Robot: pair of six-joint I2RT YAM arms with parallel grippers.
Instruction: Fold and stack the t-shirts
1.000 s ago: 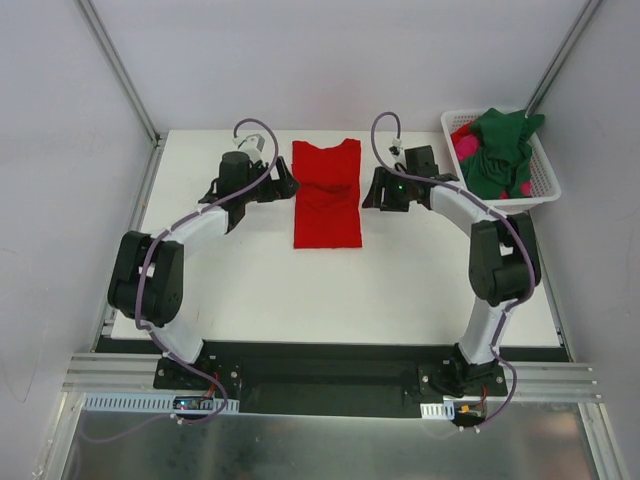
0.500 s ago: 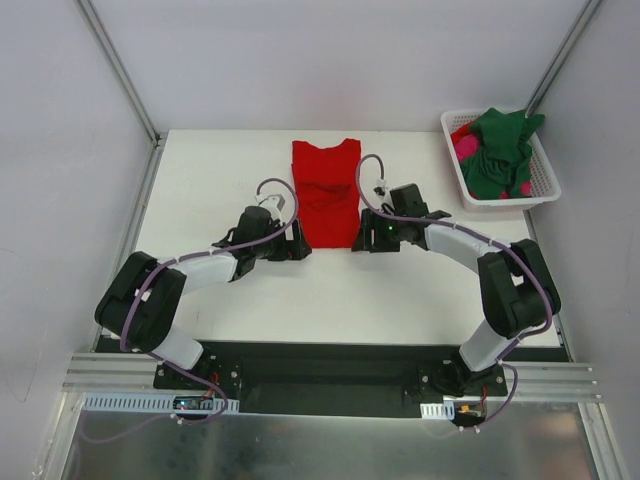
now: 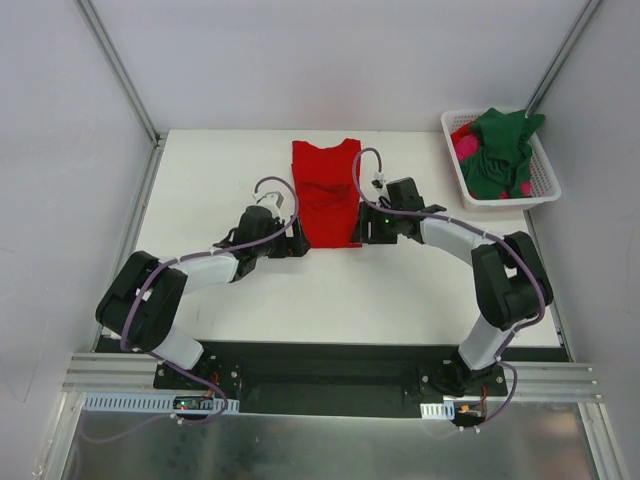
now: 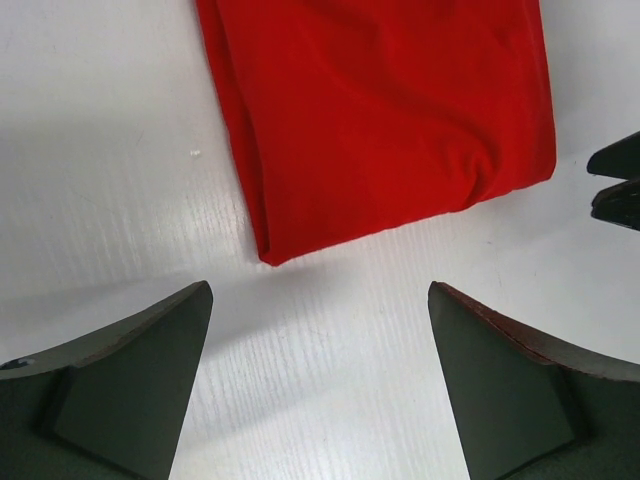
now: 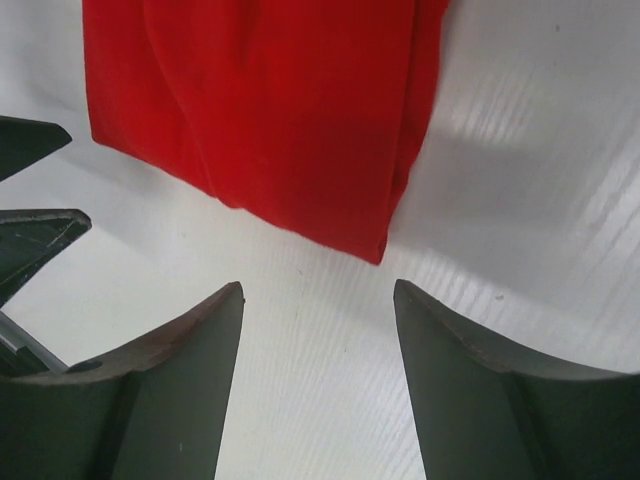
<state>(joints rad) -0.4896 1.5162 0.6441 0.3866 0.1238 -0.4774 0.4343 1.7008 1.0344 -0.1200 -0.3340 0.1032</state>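
A bright red t-shirt (image 3: 326,195), folded into a long strip, lies flat at the back middle of the white table (image 3: 400,290). My left gripper (image 3: 298,243) stands open just off its near left corner, nothing between the fingers. In the left wrist view that corner of the red t-shirt (image 4: 380,110) lies just ahead of the left gripper (image 4: 318,290). My right gripper (image 3: 362,232) is open at the near right corner. In the right wrist view the red t-shirt (image 5: 260,110) sits just beyond the right gripper (image 5: 319,287). A dark green t-shirt (image 3: 500,150) and a magenta-pink one (image 3: 465,148) are heaped in the basket.
The white slotted basket (image 3: 510,204) stands at the back right corner of the table. Metal frame posts rise at the back corners. Each wrist view catches the other gripper's fingertips (image 4: 615,180) (image 5: 30,190) at its edge.
Both grippers came toward me from beside the red t-shirt's middle to its near corners, then edged slightly inward. The shirt has not moved.
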